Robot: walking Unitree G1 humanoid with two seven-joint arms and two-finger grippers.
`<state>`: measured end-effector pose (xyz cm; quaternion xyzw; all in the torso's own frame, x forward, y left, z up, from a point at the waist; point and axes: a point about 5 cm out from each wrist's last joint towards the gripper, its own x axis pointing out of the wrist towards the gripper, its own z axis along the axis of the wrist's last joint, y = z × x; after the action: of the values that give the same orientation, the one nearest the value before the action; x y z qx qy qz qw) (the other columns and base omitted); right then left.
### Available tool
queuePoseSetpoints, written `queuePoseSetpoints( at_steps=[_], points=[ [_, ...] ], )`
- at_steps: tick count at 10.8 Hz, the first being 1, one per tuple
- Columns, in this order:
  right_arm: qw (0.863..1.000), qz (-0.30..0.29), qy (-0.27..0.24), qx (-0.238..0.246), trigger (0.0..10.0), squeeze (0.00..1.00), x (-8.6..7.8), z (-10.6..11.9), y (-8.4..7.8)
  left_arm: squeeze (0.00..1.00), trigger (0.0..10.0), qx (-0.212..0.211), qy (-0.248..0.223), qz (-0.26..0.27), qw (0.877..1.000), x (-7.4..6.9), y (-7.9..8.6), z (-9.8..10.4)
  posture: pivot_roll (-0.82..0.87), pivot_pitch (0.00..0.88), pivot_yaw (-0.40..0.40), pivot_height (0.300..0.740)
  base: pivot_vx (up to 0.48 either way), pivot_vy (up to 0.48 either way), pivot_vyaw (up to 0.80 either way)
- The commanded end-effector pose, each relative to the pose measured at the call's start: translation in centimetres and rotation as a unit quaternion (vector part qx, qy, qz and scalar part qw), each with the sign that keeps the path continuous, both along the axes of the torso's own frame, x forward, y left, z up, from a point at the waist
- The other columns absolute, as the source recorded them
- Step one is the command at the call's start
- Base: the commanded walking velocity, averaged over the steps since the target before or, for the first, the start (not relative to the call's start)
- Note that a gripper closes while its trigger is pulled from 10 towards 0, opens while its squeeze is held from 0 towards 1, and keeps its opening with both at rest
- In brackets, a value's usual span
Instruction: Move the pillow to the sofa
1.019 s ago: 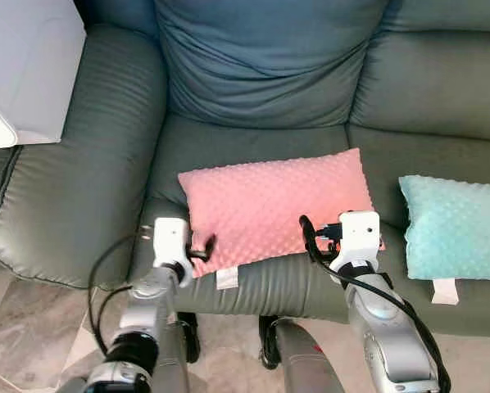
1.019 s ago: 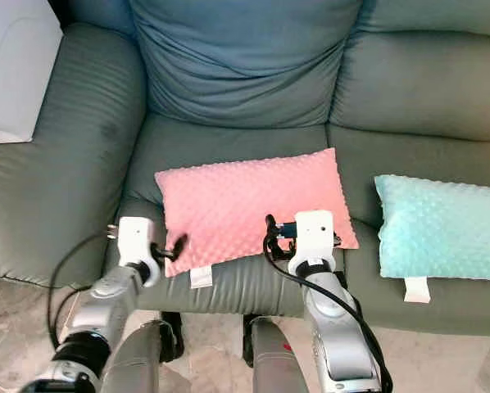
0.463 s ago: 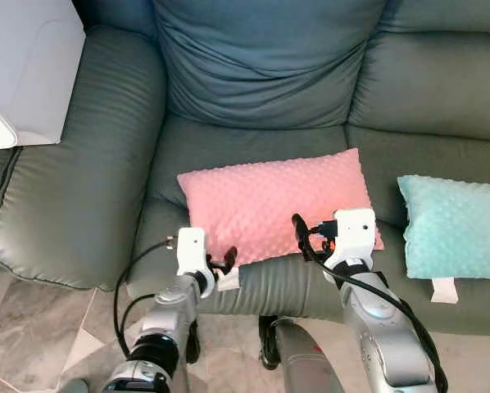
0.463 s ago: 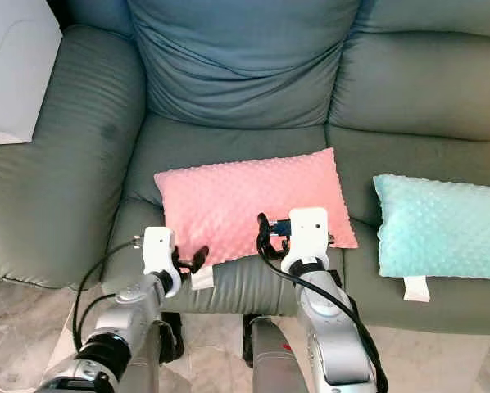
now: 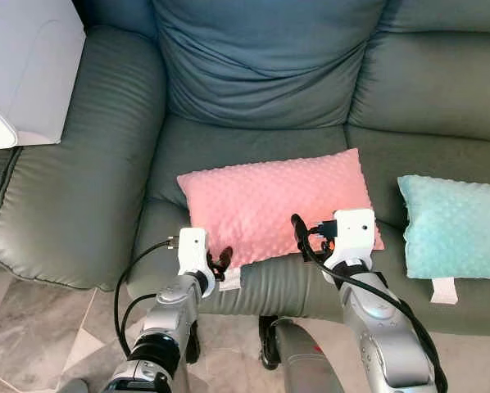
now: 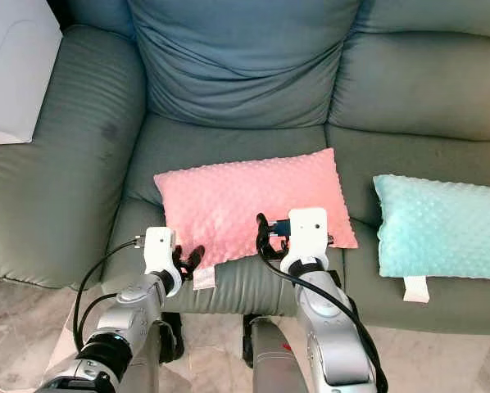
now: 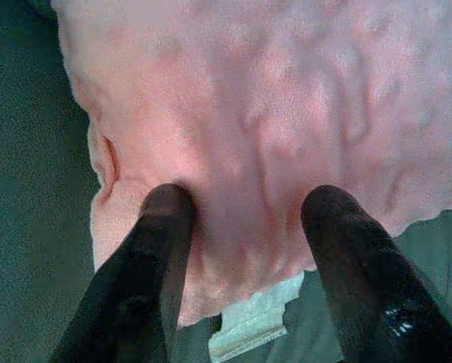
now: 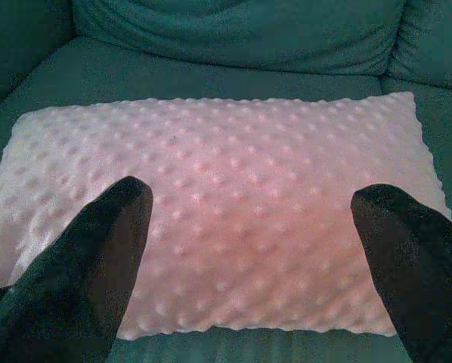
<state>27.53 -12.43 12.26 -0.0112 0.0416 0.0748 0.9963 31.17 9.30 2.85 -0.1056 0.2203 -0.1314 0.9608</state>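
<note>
A pink dotted pillow (image 5: pixel 274 205) lies flat on the sofa's (image 5: pixel 229 147) left seat cushion, its white tag (image 5: pixel 229 279) hanging over the front edge. My left gripper (image 5: pixel 221 260) is at the pillow's front left corner. In the left wrist view it (image 7: pixel 247 198) is open, both fingertips (image 7: pixel 165 204) pressing into the pink fabric. My right gripper (image 8: pixel 252 197) is open wide over the pillow's front right part, with nothing between its fingers (image 8: pixel 109 227). Its white wrist block (image 5: pixel 353 229) partly covers the fingers in the eye views.
A teal pillow (image 5: pixel 454 229) lies on the seat to the right. A blue back cushion (image 5: pixel 265 57) stands behind the pink pillow. The wide green armrest (image 5: pixel 73 188) is at left, with a white object (image 5: pixel 24 65) beyond it. Marble floor (image 5: pixel 15 344) lies below.
My left gripper has swung right from beside the pillow's left corner to its front edge and now presses on the fabric. My right gripper shifted slightly left. The pillow stays put.
</note>
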Motion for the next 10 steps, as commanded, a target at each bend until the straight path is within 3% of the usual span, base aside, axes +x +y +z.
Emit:
queuePoseSetpoints(
  at_steps=[1, 6, 7, 10],
  points=[
    [1.000, 0.002, 0.012, -0.002, 10.0, 0.00, -0.53, -0.50, -0.03, 0.00, 0.0, 0.000, 0.028, -0.003, 1.000, -1.04, -0.17, -1.32, -0.21, 0.394, -0.030, 0.740, 0.000, 0.000, 0.00],
    [1.000, 0.002, 0.012, -0.002, 10.0, 0.00, -0.53, -0.50, -0.03, 0.00, 0.0, 0.000, 0.028, -0.003, 1.000, -1.04, -0.17, -1.32, -0.21, 0.394, -0.030, 0.740, 0.000, 0.000, 0.00],
    [1.000, 0.007, 0.016, 0.004, 10.0, 0.00, -0.57, -0.16, 0.52, 0.00, 0.0, 0.045, 0.019, -0.005, 0.999, -1.11, -0.42, -1.75, -0.21, 0.403, -0.033, 0.740, 0.000, 0.000, 0.00],
    [1.000, 0.008, 0.016, 0.005, 10.0, 0.00, -0.54, -0.13, 0.66, 0.00, 0.0, 0.049, 0.002, 0.011, 0.999, -0.86, -0.25, -1.46, -0.21, 0.403, -0.034, 0.740, 0.000, 0.000, 0.00]
  ],
)
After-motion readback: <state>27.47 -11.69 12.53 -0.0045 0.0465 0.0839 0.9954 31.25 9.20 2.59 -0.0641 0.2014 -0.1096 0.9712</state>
